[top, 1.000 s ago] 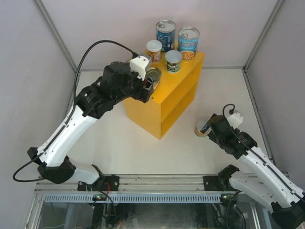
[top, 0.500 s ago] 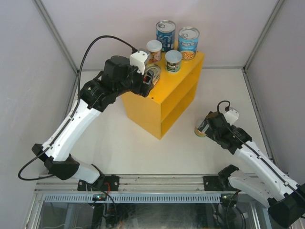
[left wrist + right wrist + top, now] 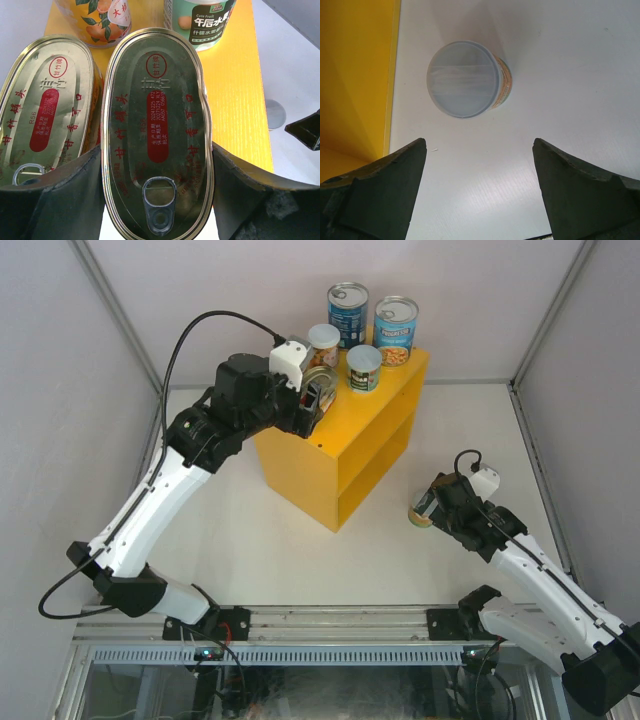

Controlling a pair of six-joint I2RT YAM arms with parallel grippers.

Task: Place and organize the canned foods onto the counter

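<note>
Seven rigid metal cans make up the load, and each probably handles as a dense, unyielding weight with slick walls that could slide in a loose hold. Largest is the yellow bench (image 3: 350, 420), a smooth painted box with a flat top and one inner shelf. At its back stand the tall blue-labelled cans (image 3: 396, 335), upright cylinders with ring-pull lids, best taken across the body. Next come two flat oval tins with bare golden lids stamped in red. The held oval tin (image 3: 157, 130) sits clenched in the left claw (image 3: 157, 185) across its narrow width at the pull-tab end, a sound place since the long sides are nearly straight. I cannot tell whether it rests on the top yet. The second oval tin (image 3: 47, 105) lies just beside it. Smallest are the short round cans, two on top (image 3: 364, 367) and a lone small can (image 3: 465, 80) on the white bench (image 3: 580, 65). The right claw (image 3: 479, 145) hangs above it, spread wide and empty. Its pale lid looks like thin plastic, so the wall below is likely the safer hold.
</note>
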